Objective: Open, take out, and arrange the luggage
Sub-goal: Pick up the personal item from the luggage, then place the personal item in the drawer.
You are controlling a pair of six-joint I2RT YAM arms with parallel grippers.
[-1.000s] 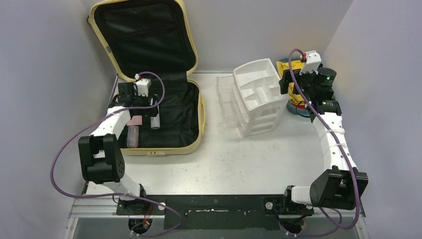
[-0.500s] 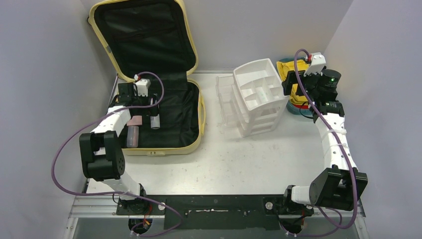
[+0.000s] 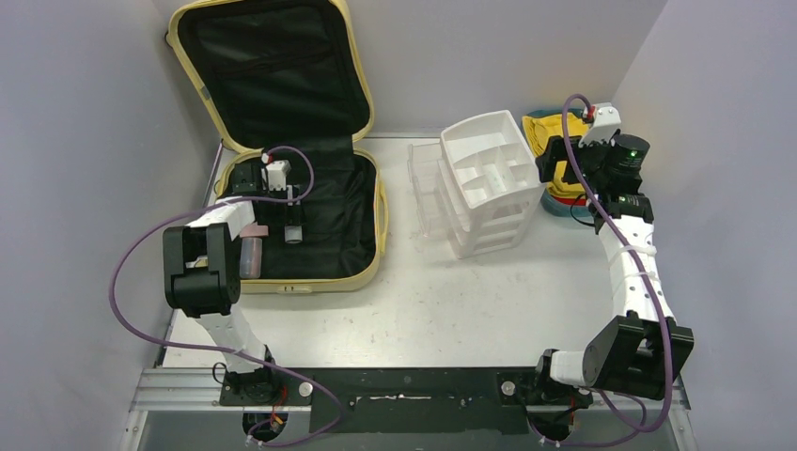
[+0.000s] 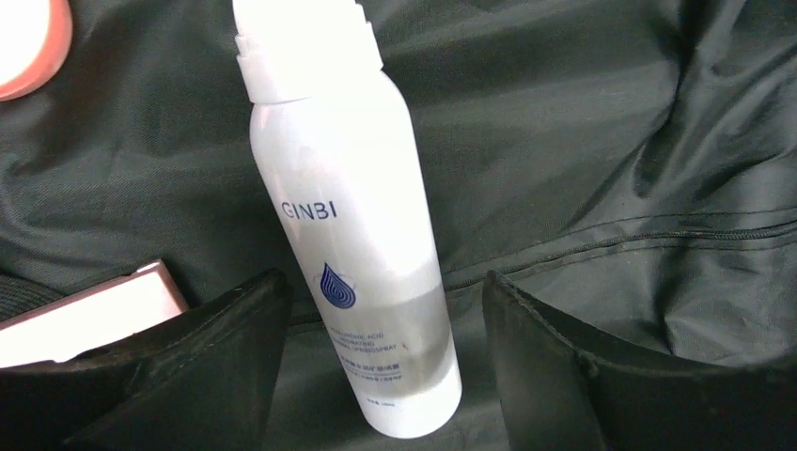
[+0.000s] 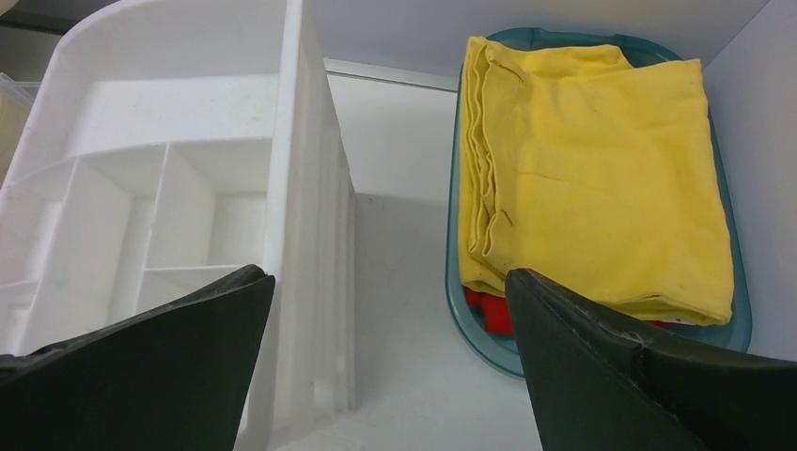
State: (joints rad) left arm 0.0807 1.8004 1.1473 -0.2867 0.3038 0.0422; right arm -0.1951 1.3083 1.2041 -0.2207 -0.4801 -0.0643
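From the overhead camera I see the large pale-yellow hard-shell suitcase (image 3: 273,70) lying open at about ten o'clock on the white table (image 3: 423,301). Its lid stands up against the back wall and the black fabric lining shows in both halves. My left gripper (image 3: 288,199) is down inside the lower shell. On its wrist camera the left gripper (image 4: 381,282) has its jaws spread, one on each side of the lower end of a slim white spray bottle printed GINBI with a blue drop (image 4: 348,235). I see a sliver of lining between each finger and the bottle, so nothing is pinched. The bottle lies flat on the lining, its cap towards twelve o'clock in that view. A small pale-pink box (image 4: 85,319) sits at eight o'clock of it, just beside the left finger. A rounded pink object (image 4: 28,47) shows at eleven o'clock, too cropped for me to identify.

My right gripper (image 3: 562,164) hangs at about two o'clock of the table. Its wrist view shows the jaws spread wide and holding nothing (image 5: 390,277), above the bare strip between the white plastic drawer organizer (image 5: 160,188) at nine o'clock and the teal plastic tray (image 5: 489,346) at three o'clock. A folded yellow cloth (image 5: 601,178) fills the tray, with something red (image 5: 489,310) peeping from under its near edge.
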